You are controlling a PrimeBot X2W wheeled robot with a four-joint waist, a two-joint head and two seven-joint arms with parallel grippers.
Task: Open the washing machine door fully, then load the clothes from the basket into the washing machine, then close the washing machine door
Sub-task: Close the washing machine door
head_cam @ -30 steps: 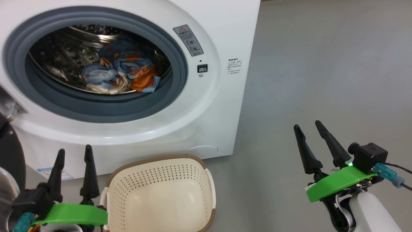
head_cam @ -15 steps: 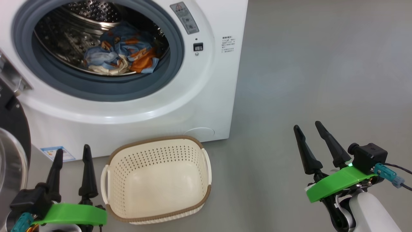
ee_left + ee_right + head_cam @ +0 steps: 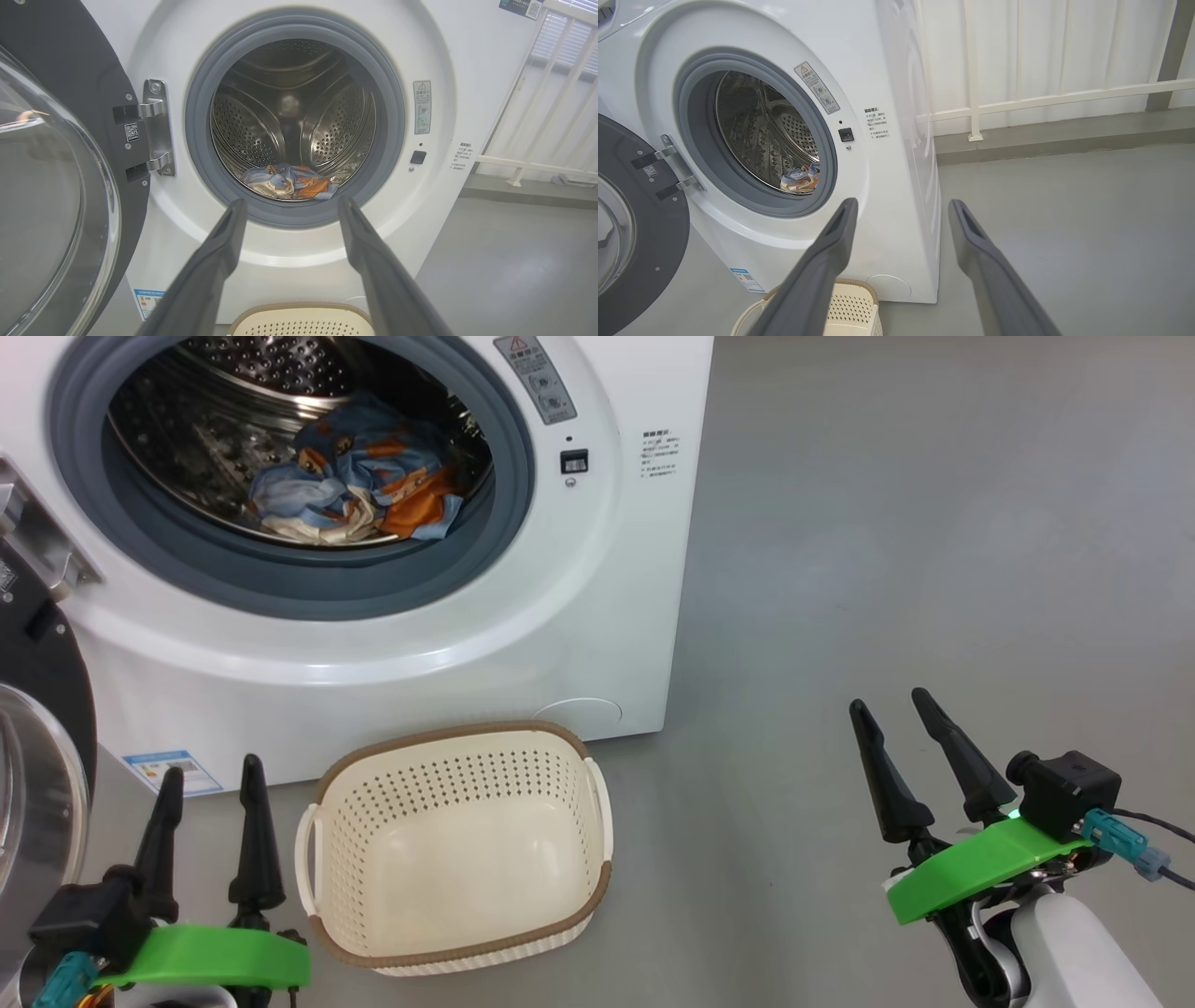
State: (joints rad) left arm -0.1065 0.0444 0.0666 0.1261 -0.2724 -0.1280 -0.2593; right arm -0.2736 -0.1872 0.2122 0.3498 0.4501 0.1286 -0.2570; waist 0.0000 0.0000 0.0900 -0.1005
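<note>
The white washing machine [image 3: 597, 569] stands with its black glass-domed door [image 3: 37, 775] swung wide open on the left; the door [image 3: 56, 186] hangs from its hinge. The blue, orange and cream clothes [image 3: 359, 485] lie at the bottom of the steel drum, also seen as clothes [image 3: 289, 181] and clothes [image 3: 801, 179]. The cream basket [image 3: 597, 831] sits on the floor before the machine with nothing in it. My left gripper [image 3: 211, 778] is open just left of the basket. My right gripper [image 3: 889, 706] is open over bare floor at the right. Both hold nothing.
Grey floor [image 3: 934, 523] spreads to the right of the machine. A white railing and wall [image 3: 1041, 93] run behind it. A small blue label [image 3: 173, 770] sits low on the machine front near the door.
The head camera has pulled back and tilted, so machine and basket shifted up in the picture. Both grippers stay open and in place. The clothes have not moved.
</note>
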